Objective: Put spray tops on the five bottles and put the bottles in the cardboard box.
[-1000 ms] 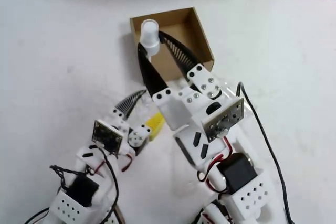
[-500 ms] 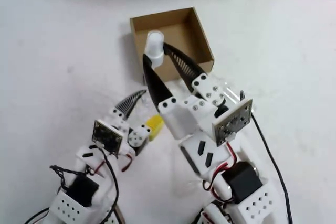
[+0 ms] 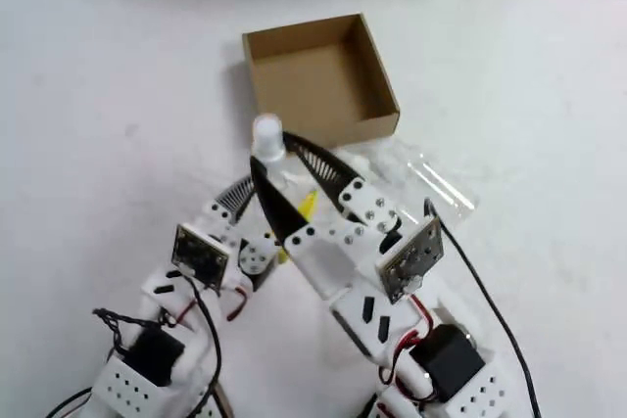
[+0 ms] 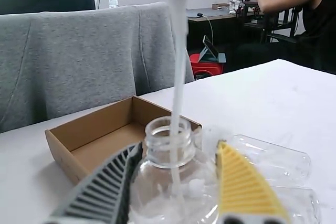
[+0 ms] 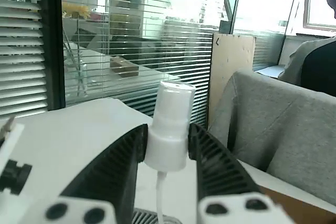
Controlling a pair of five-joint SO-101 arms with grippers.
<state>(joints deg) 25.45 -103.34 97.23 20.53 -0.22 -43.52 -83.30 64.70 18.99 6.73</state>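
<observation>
- Right claw (image 5: 168, 139): its two black ribbed fingers are pinching a white spray top (image 5: 169, 124) at the collar, one finger on each side. The cap is standing upright above the fingertips. A thin dip tube (image 4: 177, 77) is hanging straight down below them.
- Left claw (image 4: 178, 153): it is clamping a clear plastic bottle (image 4: 169, 136) at the shoulder. The grey ribbed finger (image 4: 113, 182) is pressing one side and the yellow ribbed finger (image 4: 239, 182) the other, both touching the plastic. The bottle is standing upright, its open neck rising just past the fingertips.
- Relation of the two claws: the right claw is hovering directly over the left claw. The dip tube is passing down through the open neck into the bottle's body. The spray top itself is sitting well above the neck and is not yet seated on it.
- Cardboard box (image 3: 315, 80): it is resting open side up just beyond the fingertips of both claws, on the side away from the arm bases. Its near wall is standing close behind the held bottle; whether the two are touching cannot be told.
- Spare bottles (image 4: 273, 156): at least two clear uncapped bottles are lying on their sides just past the yellow finger of the left claw, near the box's closest corner.
- White table (image 3: 118, 75): it is carrying the box, the spare bottles and both arms.
</observation>
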